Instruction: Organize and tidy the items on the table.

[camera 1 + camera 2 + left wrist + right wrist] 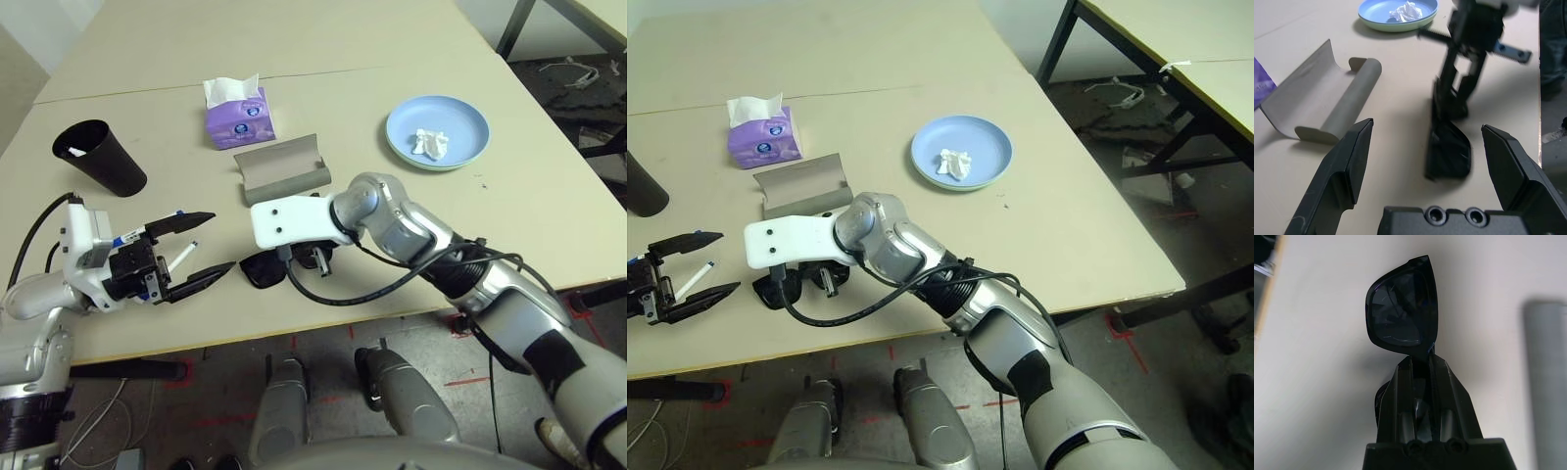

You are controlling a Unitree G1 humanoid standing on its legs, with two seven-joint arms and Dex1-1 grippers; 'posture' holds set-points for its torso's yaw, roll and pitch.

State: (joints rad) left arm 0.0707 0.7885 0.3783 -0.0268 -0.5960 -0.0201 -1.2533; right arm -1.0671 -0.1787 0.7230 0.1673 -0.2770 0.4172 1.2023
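Pinching the black sunglasses [1403,308], apparently at the bridge, right gripper [1420,367] closed.

Black sunglasses [1402,313], grey glasses case [282,166]

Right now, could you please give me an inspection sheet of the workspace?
Surface: beige table, seam across the far part.
Job's things: black sunglasses pinched at the bridge; grey glasses case open; black cup holding a marker; second marker; blue plate holding crumpled tissue.
Clutter: purple tissue box.
Grippers: left gripper open, empty above the table; right gripper shut on the sunglasses.
Cables: black cable looping along the right arm.
Surroundings: second table, red floor marks.
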